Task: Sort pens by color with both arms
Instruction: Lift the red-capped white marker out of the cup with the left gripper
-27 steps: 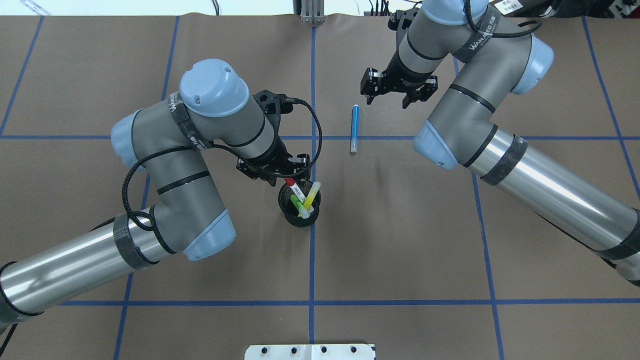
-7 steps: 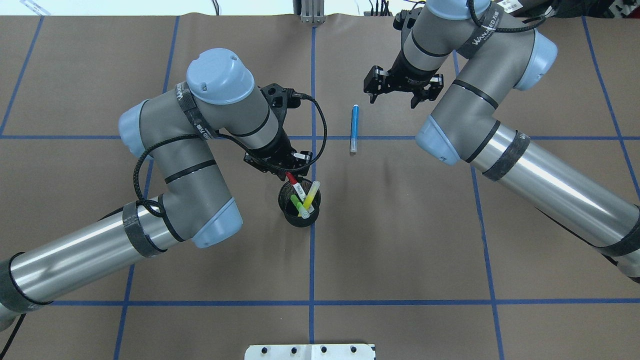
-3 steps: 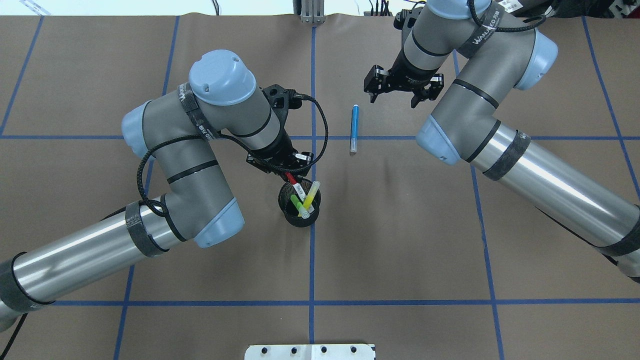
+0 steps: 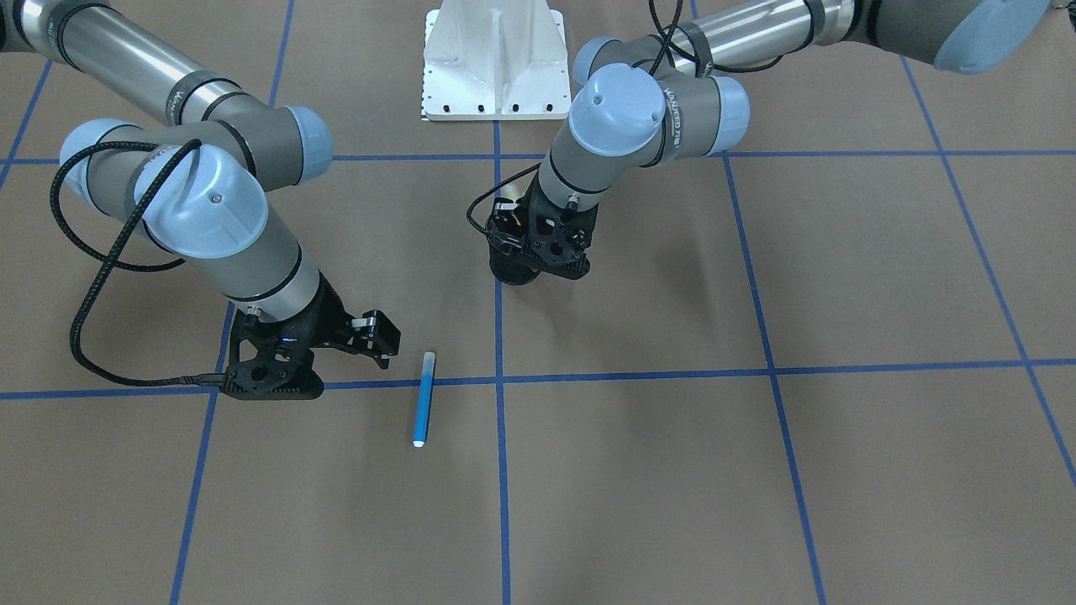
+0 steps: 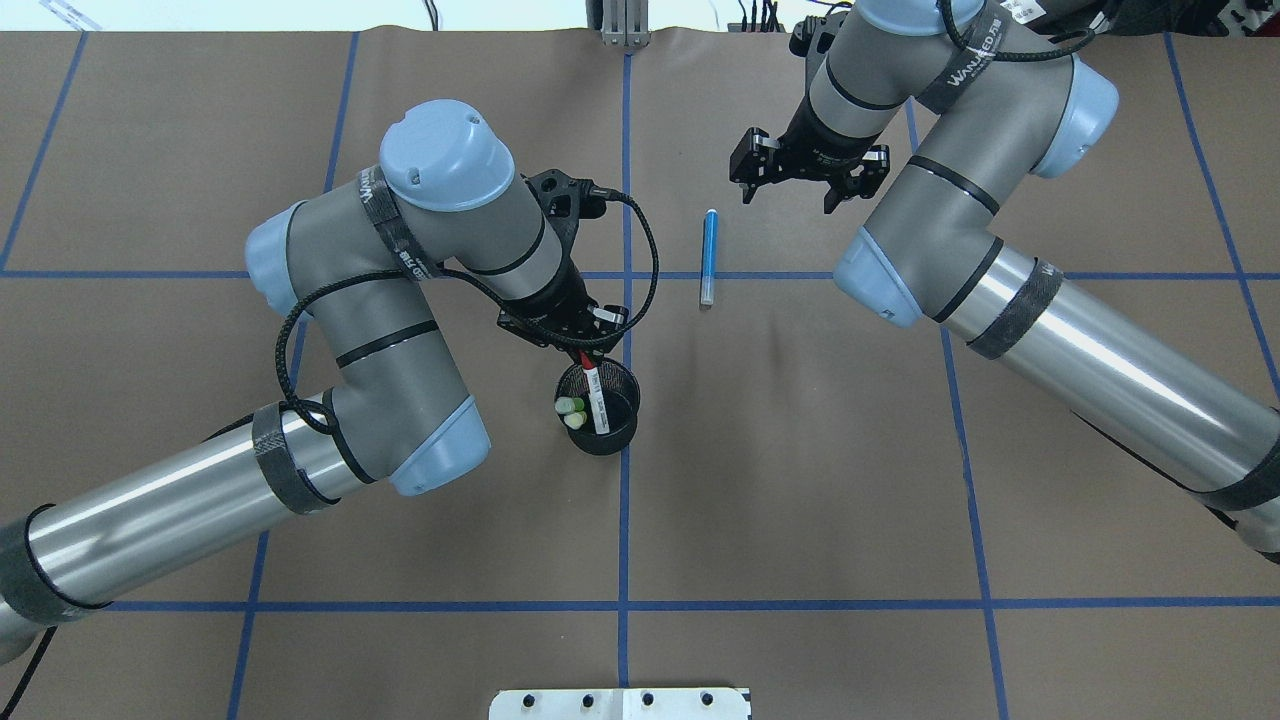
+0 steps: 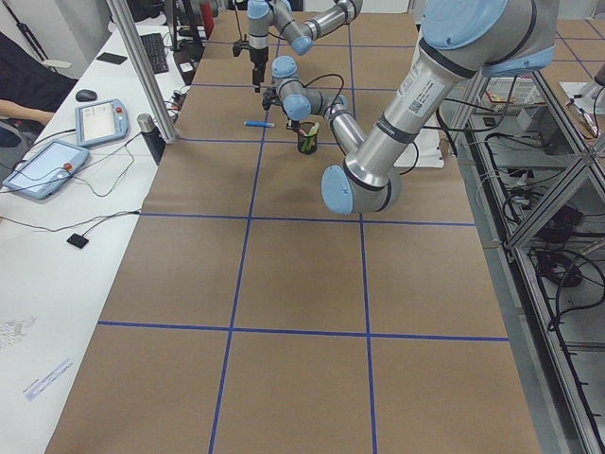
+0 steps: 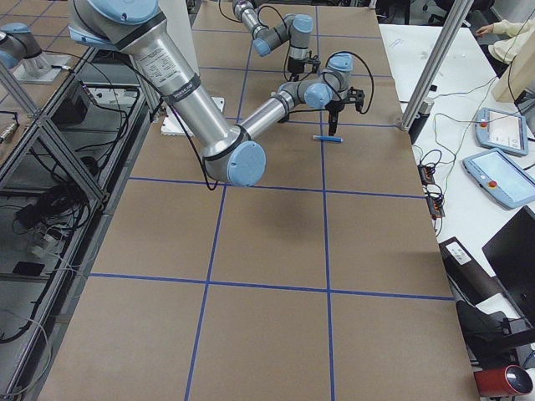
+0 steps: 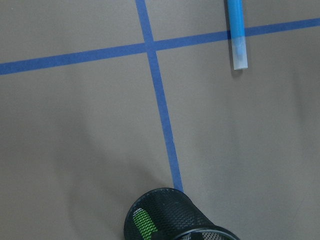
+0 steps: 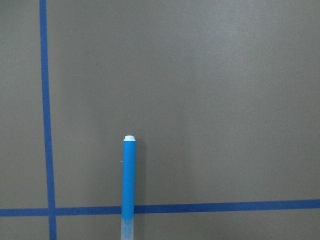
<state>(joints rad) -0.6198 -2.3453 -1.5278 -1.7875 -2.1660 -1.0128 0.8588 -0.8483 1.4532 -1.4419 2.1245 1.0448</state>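
Mesh cup (image 5: 612, 440): black, upright on the bench (image 5: 800, 480), beside a blue tape line (image 5: 623, 520); it holds three pens.
In the cup: a red pen (image 5: 594, 392) with a white label leans with its red end up. Two pale-capped pens (image 5: 568, 406) stand side by side at the cup's left wall. A green barrel (image 8: 143, 221) shows through the mesh in the left wrist view.
Outside the cup: a blue pen (image 5: 709, 250) lies flat on the bench across a tape line, its pale cap toward the robot.
Count: four pens, one cup, two hands.
Left hand (image 5: 580, 348): over the cup's far rim, clamped on the red pen's upper end.
Right hand (image 5: 788, 197): fingers spread wide, holding nothing. It hangs near the blue pen's far end, off to its right, not touching it.
Blue pen to left hand: apart, across the centre tape line.
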